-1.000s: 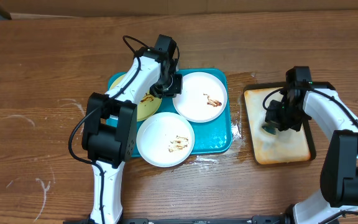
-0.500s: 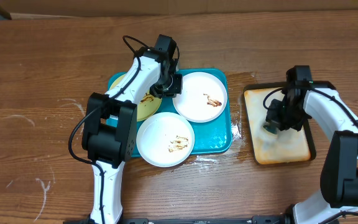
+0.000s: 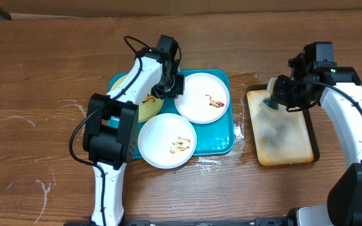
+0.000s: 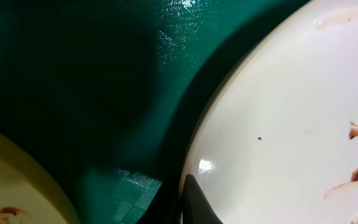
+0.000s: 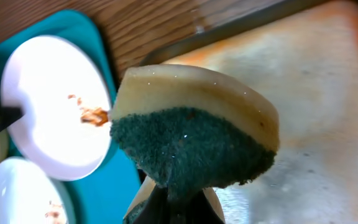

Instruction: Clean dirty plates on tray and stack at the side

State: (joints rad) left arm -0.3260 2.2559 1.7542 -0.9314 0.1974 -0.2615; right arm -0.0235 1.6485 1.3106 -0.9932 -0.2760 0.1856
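1. Teal tray (image 3: 228, 143) on the table (image 3: 43, 75) carries three plates (image 3: 167, 141). The closed left tool (image 3: 170, 86) sits at the rim of the smeared upper white plate (image 3: 202, 97); whether it pinches the rim we cannot tell.
2. The right tool (image 3: 276, 97) grips a sponge (image 5: 191, 134) above the tan tray (image 3: 288, 141), well apart from the plates.
3. We judge that wiping is about to begin: the sponge must cross to that plate's smear.

Soft, even light from above keeps the wooden table (image 3: 43, 75) bright and sharp, with small glints on the teal tray (image 3: 217, 137). The left wrist view is sharp, with a broad shadow across the tray and one glare spot on the white plate (image 4: 278, 143). In the right wrist view the sponge (image 5: 191, 149) is crisp and the background soft
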